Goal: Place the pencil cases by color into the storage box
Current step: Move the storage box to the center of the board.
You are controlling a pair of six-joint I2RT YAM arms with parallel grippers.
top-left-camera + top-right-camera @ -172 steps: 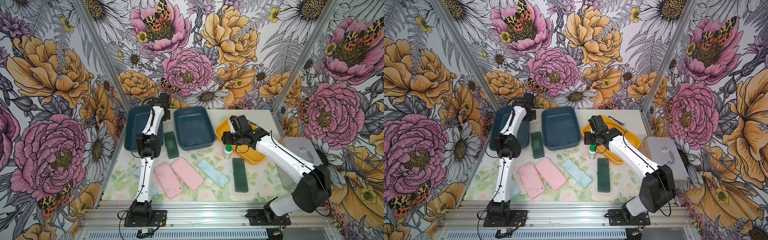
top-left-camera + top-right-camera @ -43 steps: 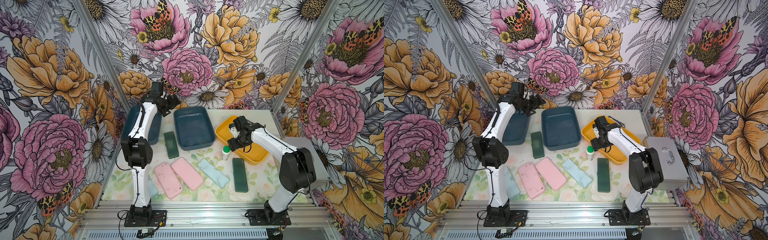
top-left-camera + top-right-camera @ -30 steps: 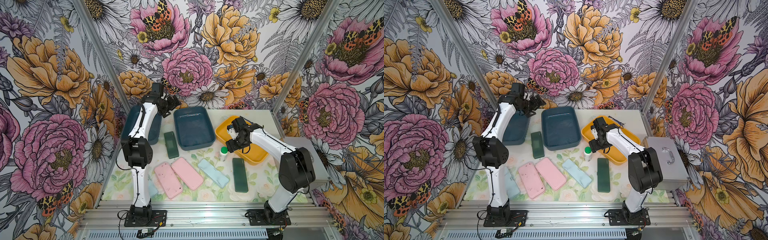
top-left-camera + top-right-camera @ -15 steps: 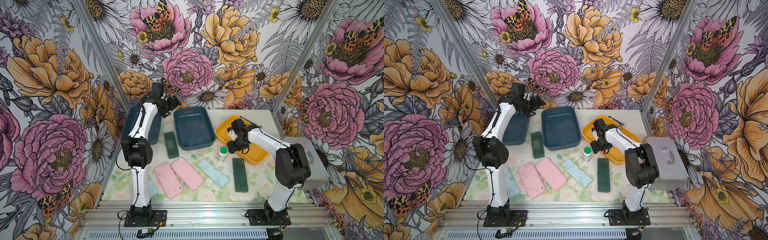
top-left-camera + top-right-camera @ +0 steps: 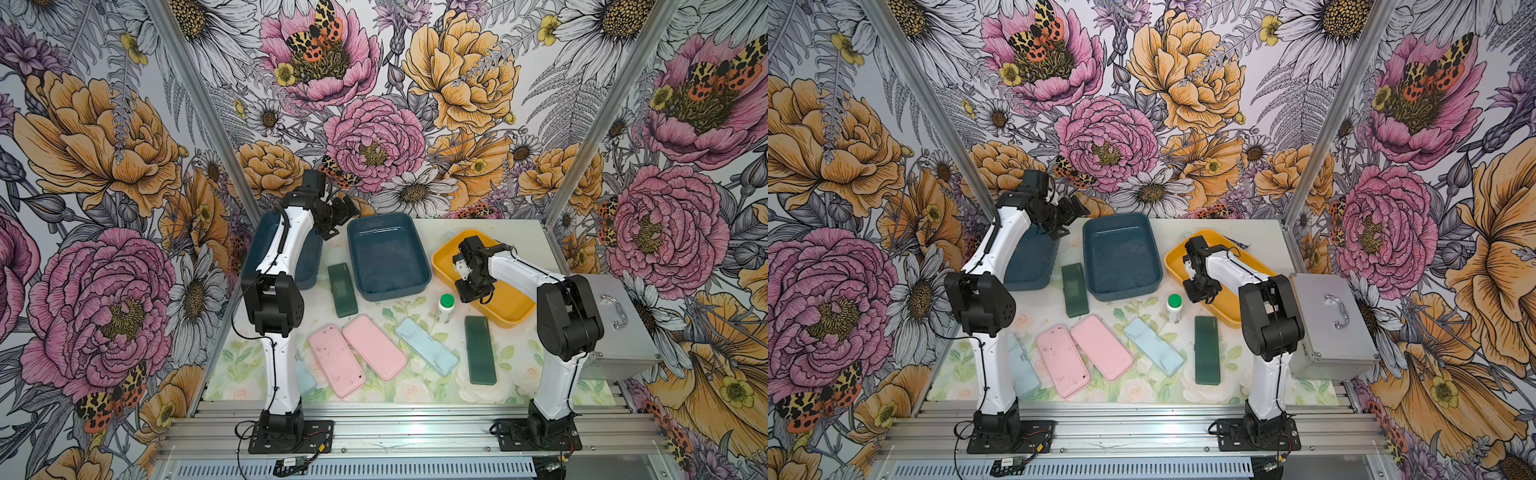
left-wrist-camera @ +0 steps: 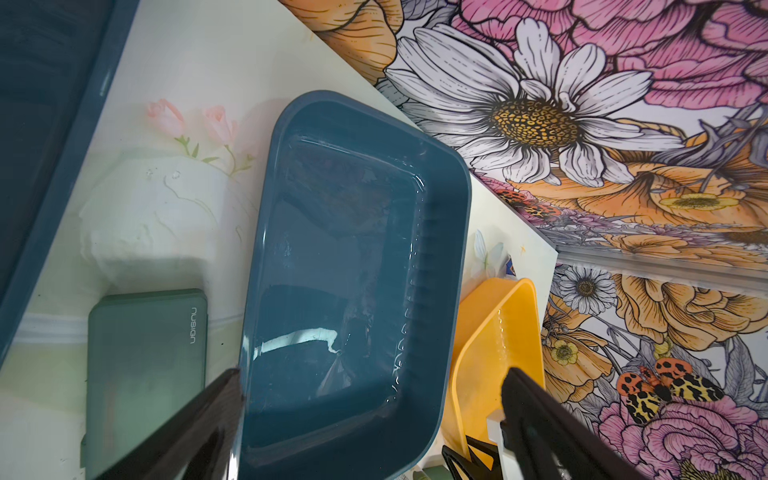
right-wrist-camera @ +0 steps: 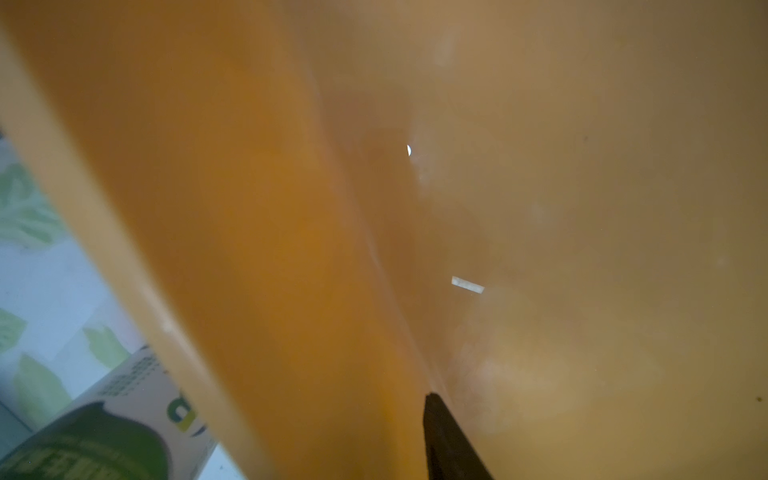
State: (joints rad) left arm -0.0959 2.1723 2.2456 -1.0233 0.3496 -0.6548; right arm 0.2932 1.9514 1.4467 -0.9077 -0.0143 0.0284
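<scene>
Six flat, rounded-corner pencil cases (image 5: 374, 340) lie on the floral worktop (image 5: 415, 390) outside two glossy dark-blue plastic bins (image 5: 380, 216): two pink, two dark green, two light blue, one half hidden behind the left arm (image 5: 282, 249). The left hand (image 6: 372, 374) gapes wide, holding nothing. The right hand (image 5: 473, 293) sits at the wall of the smooth yellow tray (image 5: 511, 299); its grip cannot be told.

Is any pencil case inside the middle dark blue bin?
No, in a top view the middle dark blue bin holds nothing; a dark green case lies on the table beside it.
</scene>
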